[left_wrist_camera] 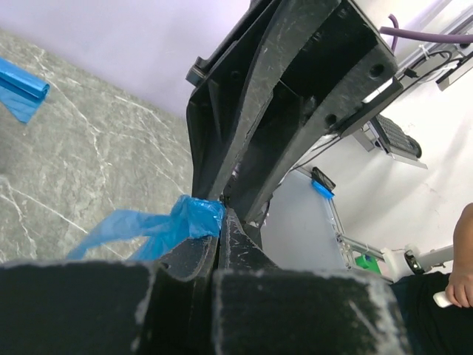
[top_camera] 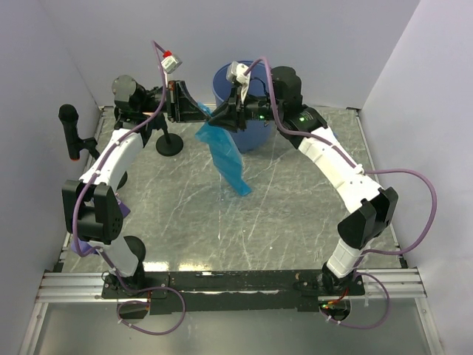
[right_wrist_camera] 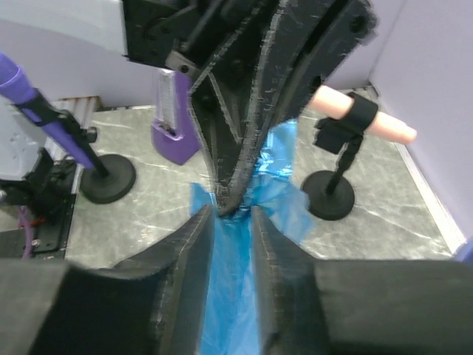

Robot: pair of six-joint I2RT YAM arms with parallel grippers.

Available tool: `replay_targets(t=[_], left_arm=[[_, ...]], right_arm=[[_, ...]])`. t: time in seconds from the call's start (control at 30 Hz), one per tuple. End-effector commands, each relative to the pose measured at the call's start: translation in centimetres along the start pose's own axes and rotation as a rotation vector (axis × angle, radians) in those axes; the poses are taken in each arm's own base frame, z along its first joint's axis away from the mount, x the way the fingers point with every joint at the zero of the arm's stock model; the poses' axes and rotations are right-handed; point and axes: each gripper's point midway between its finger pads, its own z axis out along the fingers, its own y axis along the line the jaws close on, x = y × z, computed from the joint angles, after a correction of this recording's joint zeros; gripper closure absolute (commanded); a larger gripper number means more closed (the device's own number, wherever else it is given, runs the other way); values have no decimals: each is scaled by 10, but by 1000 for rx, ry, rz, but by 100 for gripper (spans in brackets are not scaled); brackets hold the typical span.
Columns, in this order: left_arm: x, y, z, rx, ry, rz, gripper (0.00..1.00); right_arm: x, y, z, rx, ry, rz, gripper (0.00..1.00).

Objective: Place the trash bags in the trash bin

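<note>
One trash bag (top_camera: 225, 157), thin bright-blue film, hangs in a twisted strip in front of the trash bin (top_camera: 260, 132), a round blue bucket at the back centre. Its lower end touches the table. My left gripper (top_camera: 208, 115) is shut on the bag's top corner (left_wrist_camera: 188, 220). My right gripper (top_camera: 224, 118) faces it tip to tip. Its fingers (right_wrist_camera: 194, 244) stand slightly apart on either side of the film (right_wrist_camera: 233, 288), just below the left gripper's tip. In the left wrist view a rolled blue end of film (left_wrist_camera: 22, 85) lies far left on the table.
A stand with a round black base (top_camera: 170, 145) is left of the bin. A black cylinder on a stand (top_camera: 69, 126) is at the far left. A purple object (top_camera: 122, 211) lies by the left arm. A peach cylinder on a stand (right_wrist_camera: 362, 120) shows in the right wrist view.
</note>
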Motion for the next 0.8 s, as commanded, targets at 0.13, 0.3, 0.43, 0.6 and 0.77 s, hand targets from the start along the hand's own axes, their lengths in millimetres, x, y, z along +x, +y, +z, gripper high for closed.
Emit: replay_targets(t=[0.13, 0.3, 0.43, 0.6, 0.77], left_arm=[[-7, -25, 1, 15, 0, 84, 99], [-7, -24, 1, 13, -1, 84, 99], [-7, -22, 1, 13, 0, 76, 99], [-6, -23, 0, 13, 0, 81, 99], [-6, -20, 1, 11, -1, 70, 99]], right_arm=[[-10, -14, 2, 77, 13, -89, 92], [-3, -13, -2, 91, 37, -108, 100], [-2, -15, -8, 119, 44, -112, 100], [0, -46, -30, 235, 46, -68, 100], [-10, -38, -37, 160, 2, -72, 100]])
